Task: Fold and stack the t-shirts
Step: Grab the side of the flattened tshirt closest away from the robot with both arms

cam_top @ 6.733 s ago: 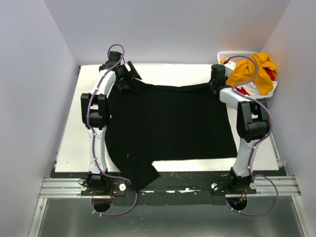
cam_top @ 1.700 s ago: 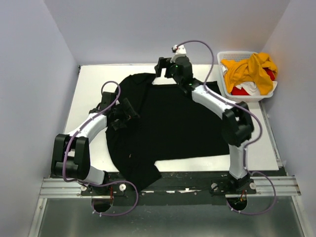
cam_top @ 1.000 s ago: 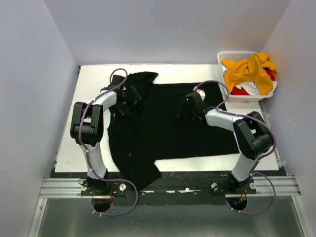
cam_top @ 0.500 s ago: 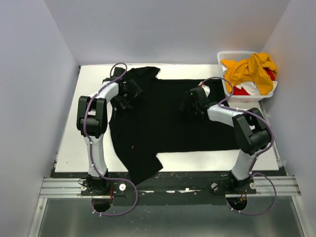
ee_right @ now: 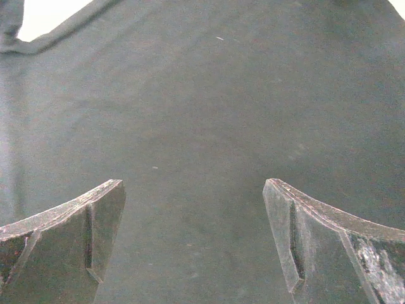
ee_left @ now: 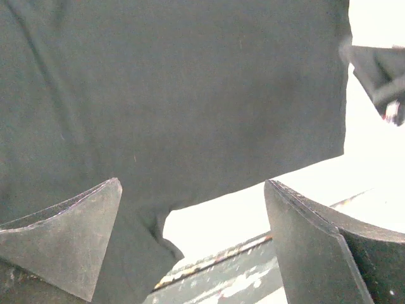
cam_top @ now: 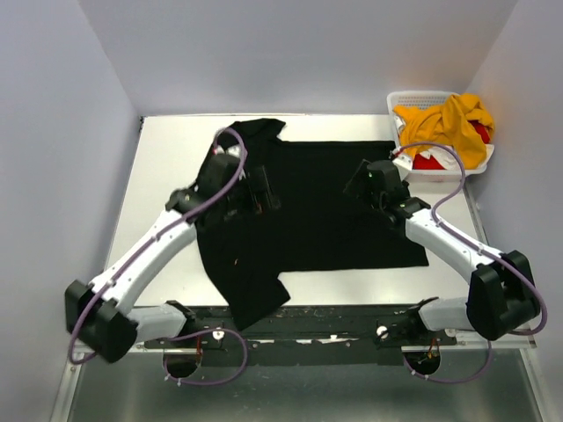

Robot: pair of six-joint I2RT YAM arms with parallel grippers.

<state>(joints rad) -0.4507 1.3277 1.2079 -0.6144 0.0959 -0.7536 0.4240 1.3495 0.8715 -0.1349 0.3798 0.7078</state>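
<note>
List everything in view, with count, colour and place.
black t-shirt: one, black, spread over the table's middle, a corner past the near edge
mustard-yellow t-shirt: one, mustard-yellow, topmost in the basket
red t-shirt: one, red, in the basket, under the yellow
white t-shirt: one, white, in the basket, mostly hidden
basket: one, white slatted, table's far right corner
table: one, white top
left arm, right arm: two, white and black, based at the near edge
left tool: one, black, open, above the black shirt
right tool: one, black, open, above the black shirt
</note>
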